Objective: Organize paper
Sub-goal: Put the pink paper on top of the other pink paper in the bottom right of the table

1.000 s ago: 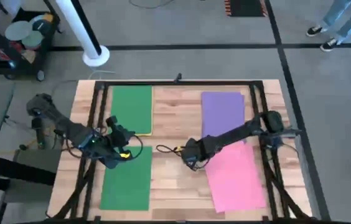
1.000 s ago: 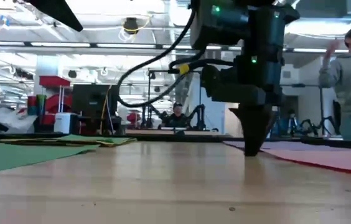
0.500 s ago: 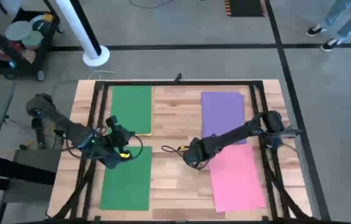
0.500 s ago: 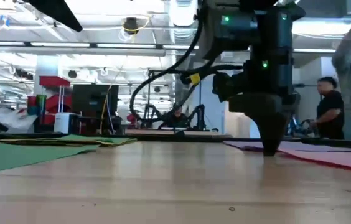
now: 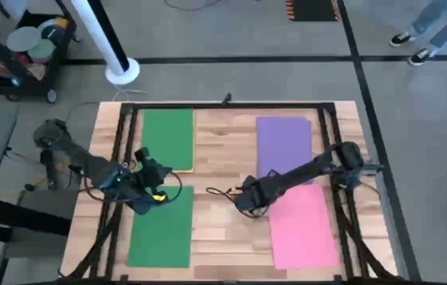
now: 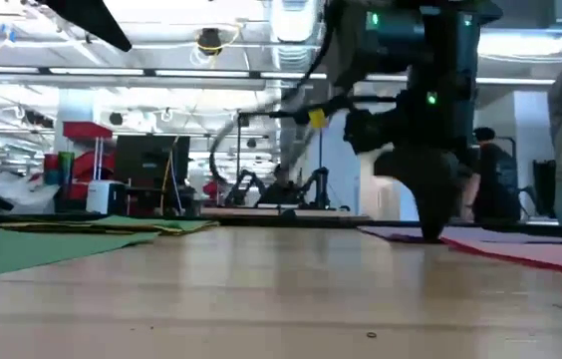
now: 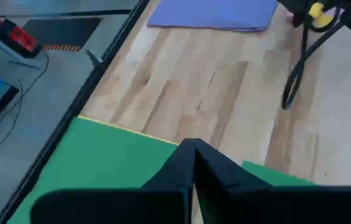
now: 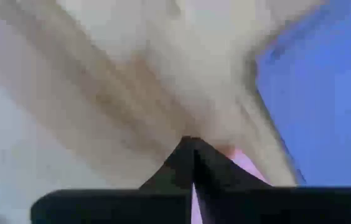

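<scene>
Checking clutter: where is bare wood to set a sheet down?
Bare wood runs down the middle, between the green sheets and the purple sheet and pink sheet. Mid-table is crowded: the left claw and right claw.

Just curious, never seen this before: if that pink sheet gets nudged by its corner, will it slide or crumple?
The pink sheet lies flat on smooth wood, so it probably slides easily. It looks thin, so it may buckle or lift. The shut right pincer touches only its corner, so it might pivot.
</scene>
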You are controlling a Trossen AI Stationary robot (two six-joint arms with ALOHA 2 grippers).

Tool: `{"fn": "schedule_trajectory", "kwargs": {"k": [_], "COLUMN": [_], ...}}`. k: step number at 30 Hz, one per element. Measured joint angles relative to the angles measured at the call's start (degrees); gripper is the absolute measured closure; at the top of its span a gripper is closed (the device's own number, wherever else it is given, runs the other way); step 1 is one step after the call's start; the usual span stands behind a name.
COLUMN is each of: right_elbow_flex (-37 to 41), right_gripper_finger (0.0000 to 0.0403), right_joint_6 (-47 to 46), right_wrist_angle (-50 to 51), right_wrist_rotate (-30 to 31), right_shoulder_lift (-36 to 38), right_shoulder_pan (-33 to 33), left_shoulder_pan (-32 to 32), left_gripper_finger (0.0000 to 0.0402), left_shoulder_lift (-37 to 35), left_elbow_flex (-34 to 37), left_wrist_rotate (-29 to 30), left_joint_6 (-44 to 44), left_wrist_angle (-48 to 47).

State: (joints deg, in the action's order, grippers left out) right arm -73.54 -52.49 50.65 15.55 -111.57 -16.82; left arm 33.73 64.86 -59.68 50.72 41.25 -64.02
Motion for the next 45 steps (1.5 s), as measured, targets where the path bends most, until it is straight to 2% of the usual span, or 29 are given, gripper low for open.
{"fn": "schedule_trajectory", "kwargs": {"k": [4, 8, 11, 21, 30, 45], "right_elbow_flex": [0.0, -0.1, -0.1, -0.2, -0.3, -0.4], "right_gripper_finger": [0.0403, 0.0403, 0.0403, 0.0403, 0.0403, 0.0403], "right_joint_6": [0.0, -0.5, -2.6, -8.6, -10.7, -12.7], "right_wrist_angle": [-6.1, -11.3, -12.1, -12.1, -13.0, -8.3], "right_wrist_rotate": [-1.2, -5.6, -8.1, -10.7, -12.8, -15.0], "right_shoulder_lift": [0.5, 0.5, 0.6, -0.2, -2.0, -2.7], "right_shoulder_pan": [-2.4, -5.7, -8.8, -16.6, -18.1, -18.7], "left_shoulder_pan": [0.0, 0.0, 0.0, 0.0, 0.0, -0.1], "left_gripper_finger": [0.0401, 0.0402, 0.0402, 0.0401, 0.0401, 0.0401], "left_shoulder_lift": [0.0, 0.0, 0.0, 0.0, 0.0, 0.0], "left_elbow_flex": [0.0, 0.0, 0.0, 0.0, 0.0, 0.0], "left_wrist_rotate": [0.0, -1.3, -2.7, -2.7, -2.9, -3.0], "left_joint_6": [0.0, 0.0, 0.1, 0.6, 1.0, 1.2], "left_wrist_angle": [0.0, 0.0, 0.0, 0.2, 0.4, 0.4]}}
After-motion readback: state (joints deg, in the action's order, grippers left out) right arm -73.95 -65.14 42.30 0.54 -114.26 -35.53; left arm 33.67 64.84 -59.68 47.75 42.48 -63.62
